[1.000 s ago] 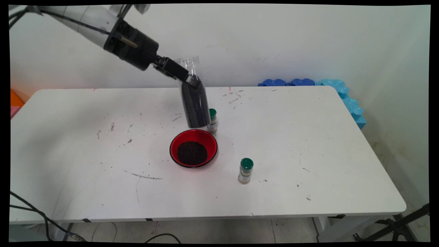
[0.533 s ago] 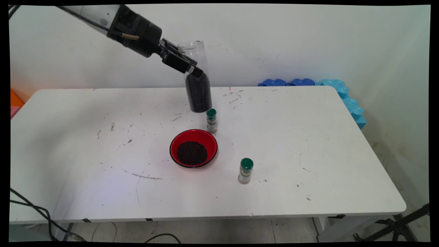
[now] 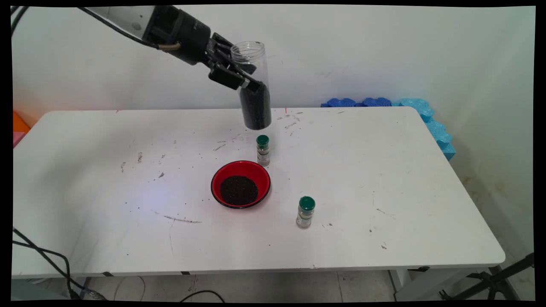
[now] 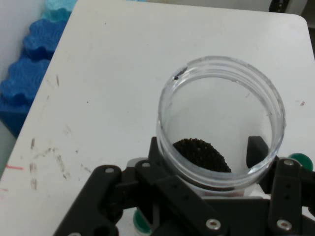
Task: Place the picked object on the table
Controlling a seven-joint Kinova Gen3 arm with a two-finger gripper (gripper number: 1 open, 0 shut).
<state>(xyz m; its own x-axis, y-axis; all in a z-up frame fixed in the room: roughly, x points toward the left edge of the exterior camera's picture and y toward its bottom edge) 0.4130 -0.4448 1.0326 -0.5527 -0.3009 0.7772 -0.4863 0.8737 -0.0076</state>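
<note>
Your gripper (image 3: 245,81) hangs high over the desk's (image 3: 384,170) far edge, about midway along it, clamped on a clear jar (image 3: 254,85) around its middle. The jar is off the desk entirely, in the air. Its long axis runs near vertical, tilted a little, open mouth up and toward the wall, closed base down toward the desk. Dark grains (image 4: 199,153) fill the lower half; the upper half is see-through. In the hand view you look straight into the mouth, fingers (image 4: 257,150) pressed on opposite sides of the wall. Below the jar's base and a little toward the near edge stands a small green-capped bottle (image 3: 263,150), upright, with a clear gap of air between it and the jar. Just nearer again sits a red bowl (image 3: 240,184) with dark grains in it, close beside that bottle but not touching. A second green-capped bottle (image 3: 305,212) stands upright toward the near edge, right of the bowl, apart from it. Open desk stretches wide on the left half and over the right end. Blue foam blocks (image 3: 426,119) line the far right corner and right edge.
</note>
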